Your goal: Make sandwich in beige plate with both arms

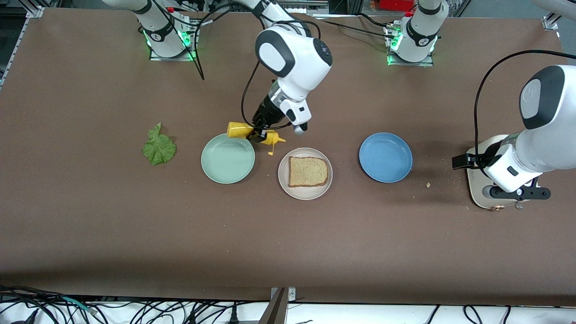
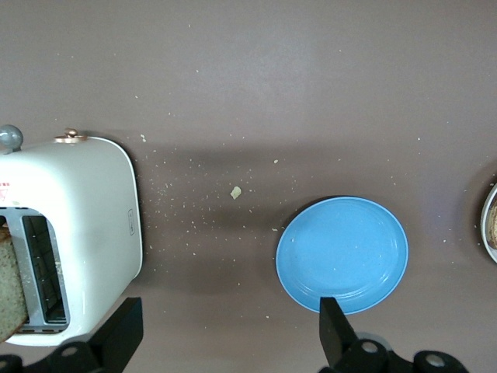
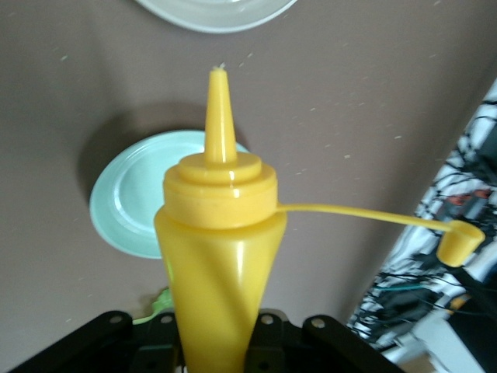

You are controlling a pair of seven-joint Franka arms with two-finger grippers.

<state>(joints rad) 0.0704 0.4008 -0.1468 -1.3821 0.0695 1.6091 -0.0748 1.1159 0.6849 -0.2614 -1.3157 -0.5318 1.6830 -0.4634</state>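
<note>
One slice of toasted bread lies flat on the beige plate. My right gripper is shut on a yellow squeeze bottle, held on its side above the table between the mint-green plate and the beige plate. In the right wrist view the bottle has its cap off on a strap, and its nozzle points toward the beige plate. A green lettuce leaf lies on the table toward the right arm's end. My left gripper hangs open and empty over the table between the toaster and the blue plate.
A mint-green plate sits beside the beige plate, and a blue plate lies toward the left arm's end. A white toaster holds a bread slice in one slot. Crumbs are scattered around it.
</note>
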